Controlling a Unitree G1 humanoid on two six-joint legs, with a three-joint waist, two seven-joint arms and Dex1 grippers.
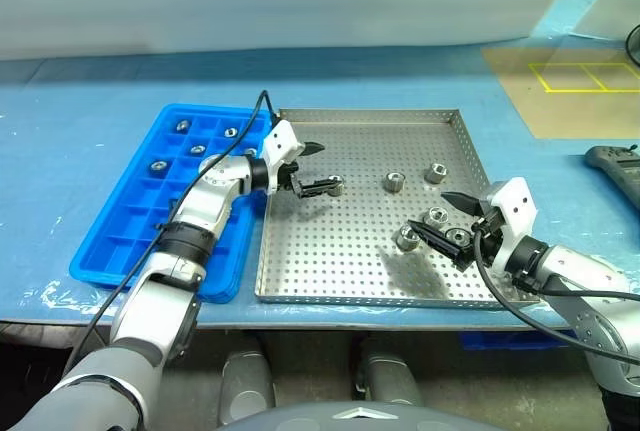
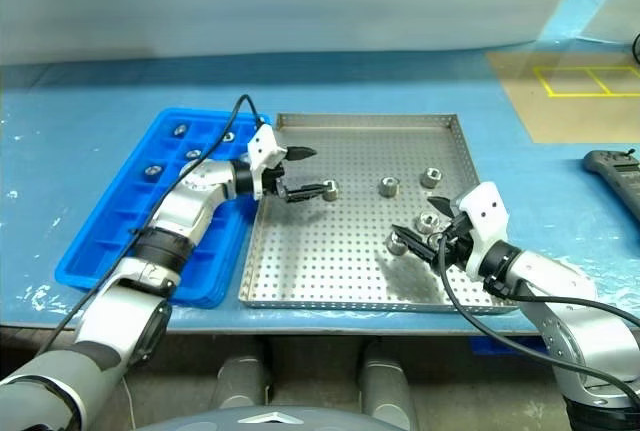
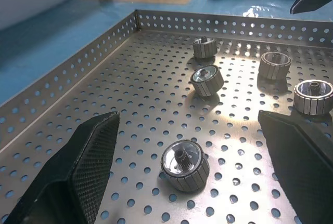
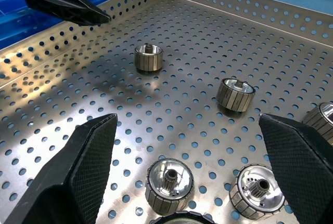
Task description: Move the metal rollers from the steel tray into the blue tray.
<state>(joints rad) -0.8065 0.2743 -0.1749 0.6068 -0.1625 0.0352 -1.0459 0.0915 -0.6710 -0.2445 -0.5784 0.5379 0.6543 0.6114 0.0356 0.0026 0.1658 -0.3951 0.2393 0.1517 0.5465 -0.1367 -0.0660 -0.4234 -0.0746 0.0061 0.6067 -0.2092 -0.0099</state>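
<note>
Rollers [image 1: 395, 182] lay scattered on the steel tray [image 1: 300, 271], most with bores pointing up, one near the left tool [image 1: 312, 167]. Several more sat in compartments of the blue tray [image 1: 110, 251], just left of the steel tray. Both tools hovered over the steel tray, fingers apart; the right tool [image 1: 448, 219] straddled a roller cluster.

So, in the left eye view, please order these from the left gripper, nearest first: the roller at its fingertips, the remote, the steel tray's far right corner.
1. Roller, at the left gripper.
2. Steel tray's far right corner.
3. Remote, on the table's right edge.
</note>
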